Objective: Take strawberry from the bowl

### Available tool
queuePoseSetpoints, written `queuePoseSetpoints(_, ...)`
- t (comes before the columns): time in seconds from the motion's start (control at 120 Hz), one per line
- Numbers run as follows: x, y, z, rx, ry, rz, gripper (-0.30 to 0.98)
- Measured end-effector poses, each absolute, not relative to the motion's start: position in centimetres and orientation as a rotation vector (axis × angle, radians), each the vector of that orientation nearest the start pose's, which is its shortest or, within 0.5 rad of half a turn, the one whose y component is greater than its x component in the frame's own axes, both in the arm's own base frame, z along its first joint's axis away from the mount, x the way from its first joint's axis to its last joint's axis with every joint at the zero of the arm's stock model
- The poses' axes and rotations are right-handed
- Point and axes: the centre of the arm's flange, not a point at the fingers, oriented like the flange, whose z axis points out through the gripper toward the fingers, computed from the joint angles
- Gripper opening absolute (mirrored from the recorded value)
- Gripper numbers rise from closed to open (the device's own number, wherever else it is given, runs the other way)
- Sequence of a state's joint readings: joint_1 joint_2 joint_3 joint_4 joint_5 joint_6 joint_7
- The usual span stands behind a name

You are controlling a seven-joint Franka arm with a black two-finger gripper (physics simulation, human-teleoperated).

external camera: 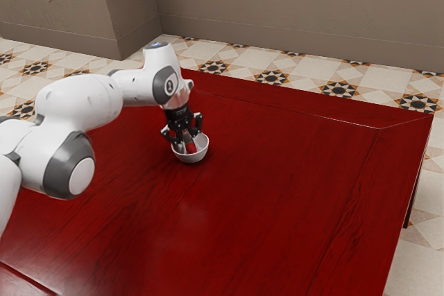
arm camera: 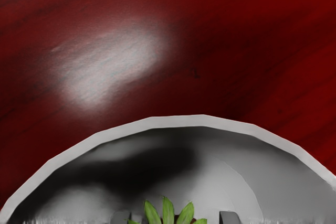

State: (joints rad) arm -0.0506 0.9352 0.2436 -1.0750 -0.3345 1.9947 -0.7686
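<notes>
Presently | two-finger gripper (external camera: 188, 145) is positioned inside white bowl (external camera: 191, 159) | bowl is set on red wooden table (external camera: 277, 206), far side, exterior view's left | fingers (arm camera: 229, 217) are spread around green-leaved strawberry (arm camera: 168, 212)

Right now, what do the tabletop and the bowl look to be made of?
The tabletop looks like wood with a glossy red stain or varnish: dark grain streaks run through it and it throws back a bright highlight. The bowl is smooth, opaque and whitish with soft shading, perhaps glazed ceramic, though plastic could look the same.
</notes>
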Motion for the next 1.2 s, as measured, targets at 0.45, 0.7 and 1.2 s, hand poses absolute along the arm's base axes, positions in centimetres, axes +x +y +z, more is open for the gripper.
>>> queuePoseSetpoints(0.45, 76.8, -8.0, 33.3, -3.01, -1.307, 0.013, 0.01)
queuePoseSetpoints(0.7, 75.8, -14.2, 31.3, -3.04, -1.195, 0.07, 0.08)
queuePoseSetpoints(1.2, 70.4, -1.5, 49.9, -3.089, -1.318, -0.01, 0.63)
